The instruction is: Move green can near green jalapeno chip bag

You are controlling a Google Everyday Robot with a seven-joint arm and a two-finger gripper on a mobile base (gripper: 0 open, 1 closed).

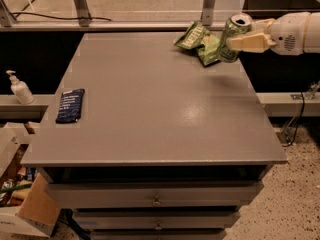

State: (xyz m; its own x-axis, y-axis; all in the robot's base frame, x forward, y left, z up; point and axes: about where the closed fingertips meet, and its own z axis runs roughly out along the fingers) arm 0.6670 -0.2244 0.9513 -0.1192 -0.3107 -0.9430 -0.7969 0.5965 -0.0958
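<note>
Grey table (150, 109), hand (237, 40) clasping green can (229, 30), seemingly lifted, far-right corner

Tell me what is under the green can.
The green can, held by the gripper, is over the table near its far right corner beside the chip bag. Any contact is hidden.

Tool (239, 40) holds can (235, 27) just right of chip bag (199, 40).

Dim, soft light, seemingly from overhead, leaves a pale sheen on the tabletop (192, 115) toward its right edge. The gripper (233, 40), clasping the green can (235, 28) over the far right corner, throws a faint shadow beneath.
</note>
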